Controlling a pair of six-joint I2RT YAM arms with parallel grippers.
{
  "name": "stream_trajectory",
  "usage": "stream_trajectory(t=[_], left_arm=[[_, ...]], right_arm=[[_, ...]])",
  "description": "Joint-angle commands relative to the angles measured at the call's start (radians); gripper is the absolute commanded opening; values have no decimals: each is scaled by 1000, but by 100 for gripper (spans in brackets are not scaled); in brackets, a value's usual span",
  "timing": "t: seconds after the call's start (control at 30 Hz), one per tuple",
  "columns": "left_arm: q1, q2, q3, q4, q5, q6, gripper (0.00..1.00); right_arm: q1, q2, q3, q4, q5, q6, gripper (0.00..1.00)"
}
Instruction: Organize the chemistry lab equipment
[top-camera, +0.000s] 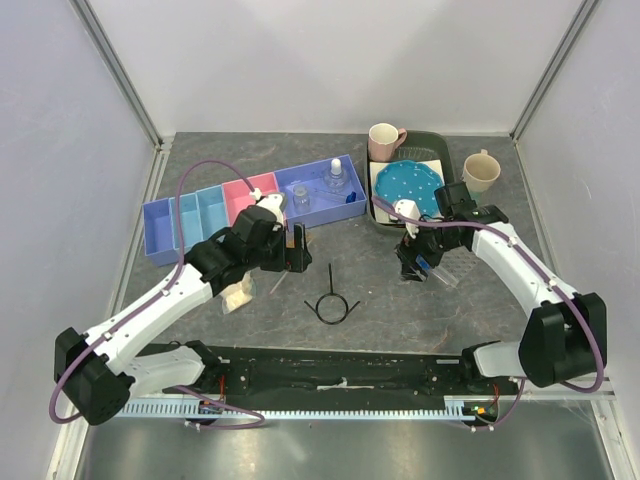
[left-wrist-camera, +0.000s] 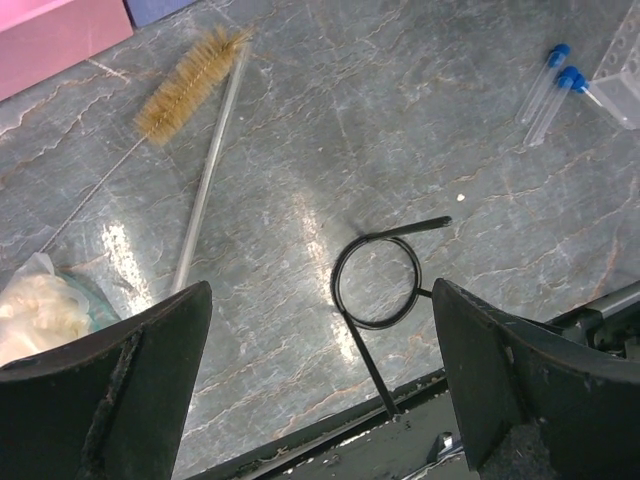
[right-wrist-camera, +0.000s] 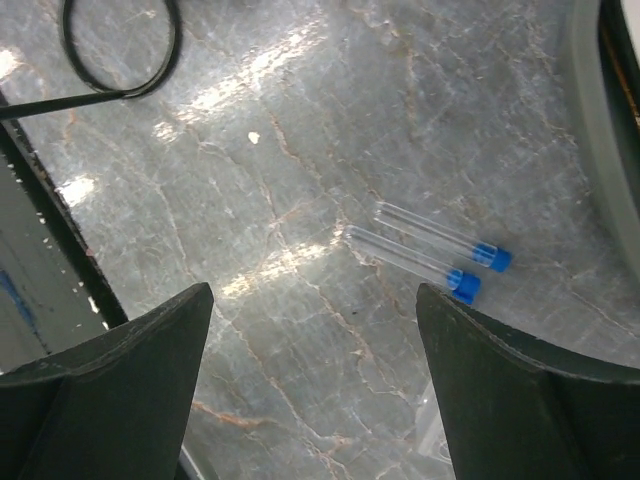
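**A:** What lies closest to the arm bases?

**B:** The black wire loop (top-camera: 331, 305), flat on the grey desk (top-camera: 400, 320), with straight ends sticking out from the ring. To its left is the small clear bag (top-camera: 238, 293) of white fluffy stuff, partly under the left arm.

**A:** And the left fingers (left-wrist-camera: 120, 380)?

**B:** Spread wide and holding nothing. They hang above the desk, and in the wrist view the loop sits between them. Just past them a thin clear rod (left-wrist-camera: 210, 175) and a bristle brush (left-wrist-camera: 190, 85) lie side by side, close together at the bristle end.

**A:** The right side?

**B:** The right fingers (right-wrist-camera: 110, 390) are also wide apart and empty. They hang over two blue-capped vials (right-wrist-camera: 430, 250), which lie next to each other on the desk with their caps pointing the same way. The clear tube rack (left-wrist-camera: 625, 60) stands just beside the vials.

**A:** Farther back?

**B:** A compartment organiser (top-camera: 160, 245) in blue, light blue and pink. Its right-hand blue section holds the clear beaker (top-camera: 301, 198) and the white-capped clear bottle (top-camera: 336, 178), both upright. To the right of it, a dark tray (top-camera: 448, 142) carries the blue dotted plate (top-camera: 408, 185) and a pink mug (top-camera: 385, 140). A beige mug (top-camera: 481, 170) stands at the tray's right edge.
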Motion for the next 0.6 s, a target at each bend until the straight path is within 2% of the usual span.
stream_trajectory(t=[0.0, 0.17, 0.33, 0.47, 0.57], left_arm=[[8, 19, 56, 63, 43, 29, 97], [13, 39, 64, 60, 64, 49, 96], [14, 17, 15, 92, 130, 36, 90], [14, -93, -54, 129, 207, -17, 90], [14, -171, -111, 167, 334, -30, 90]], right_arm=[[-2, -44, -36, 18, -118, -27, 89], [-2, -41, -63, 55, -210, -86, 86], [27, -43, -80, 72, -349, -164, 91], [96, -33, -86, 93, -355, -178, 91], [120, -44, -103, 97, -367, -192, 91]])
